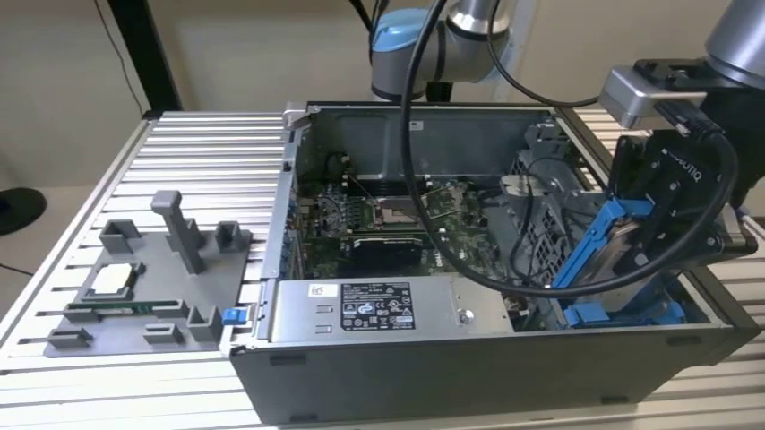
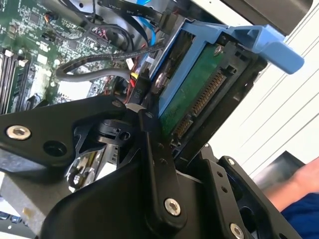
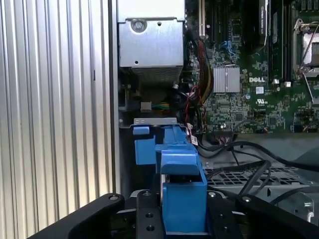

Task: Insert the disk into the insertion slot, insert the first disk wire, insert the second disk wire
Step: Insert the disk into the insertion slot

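Gripper pinched tight on the disk, its blue plastic carrier tilted at the exterior view's right, seemingly over the insertion slot; white printed sticker lower centre.

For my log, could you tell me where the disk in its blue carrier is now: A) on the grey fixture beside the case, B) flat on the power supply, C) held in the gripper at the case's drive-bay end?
C: the gripper holds the disk tilted over the insertion slot.
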`<state>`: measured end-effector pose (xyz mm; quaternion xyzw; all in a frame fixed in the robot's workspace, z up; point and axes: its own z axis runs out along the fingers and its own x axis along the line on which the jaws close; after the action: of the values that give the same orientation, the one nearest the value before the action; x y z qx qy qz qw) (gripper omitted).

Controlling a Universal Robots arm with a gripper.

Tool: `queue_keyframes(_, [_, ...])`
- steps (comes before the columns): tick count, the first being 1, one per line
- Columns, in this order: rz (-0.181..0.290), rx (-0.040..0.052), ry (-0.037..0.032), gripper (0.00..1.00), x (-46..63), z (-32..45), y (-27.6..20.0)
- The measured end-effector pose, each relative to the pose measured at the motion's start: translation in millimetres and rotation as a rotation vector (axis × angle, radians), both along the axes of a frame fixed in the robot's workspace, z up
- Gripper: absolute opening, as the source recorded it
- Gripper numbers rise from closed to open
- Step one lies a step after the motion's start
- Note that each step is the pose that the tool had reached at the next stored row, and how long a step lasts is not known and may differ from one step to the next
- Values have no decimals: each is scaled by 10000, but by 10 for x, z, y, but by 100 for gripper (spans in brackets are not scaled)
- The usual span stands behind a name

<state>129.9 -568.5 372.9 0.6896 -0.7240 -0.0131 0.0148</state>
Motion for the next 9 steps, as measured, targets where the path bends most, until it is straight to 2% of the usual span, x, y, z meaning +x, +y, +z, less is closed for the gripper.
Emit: queue_keyframes(9, [-3,-2,-1,0,0,-14,0])
